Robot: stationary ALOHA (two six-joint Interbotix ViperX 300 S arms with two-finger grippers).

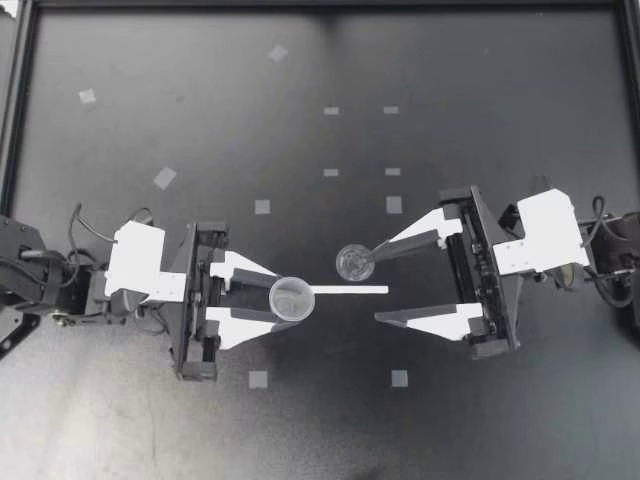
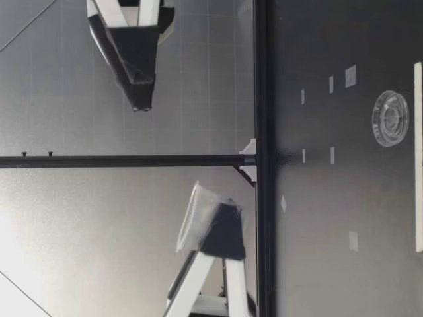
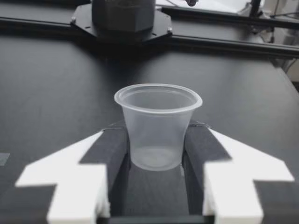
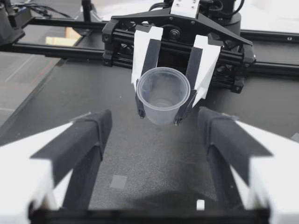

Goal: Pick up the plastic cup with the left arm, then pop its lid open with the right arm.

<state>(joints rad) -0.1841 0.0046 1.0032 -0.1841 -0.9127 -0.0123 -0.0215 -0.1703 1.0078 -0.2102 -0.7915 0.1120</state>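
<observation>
Gripping the clear plastic cup [image 1: 294,297] by its sides, the left hand [image 1: 278,300] is clenched on it and holds it upright, off the counter [image 1: 300,420]. By that, the pick-up looks done. The clear lid [image 1: 353,262] lies flat on the counter, ungrasped, below one fingertip of the right hand [image 1: 375,287], which hangs high, spread wide, facing the cup.

— Any lettering, numbers or labels to read here?
— None. The pale tape squares [image 1: 262,207] on the tabletop [image 1: 200,60] are blank.
— And the clear cup [image 1: 291,298]?
— Plain plastic, with no legible print in any view.
</observation>
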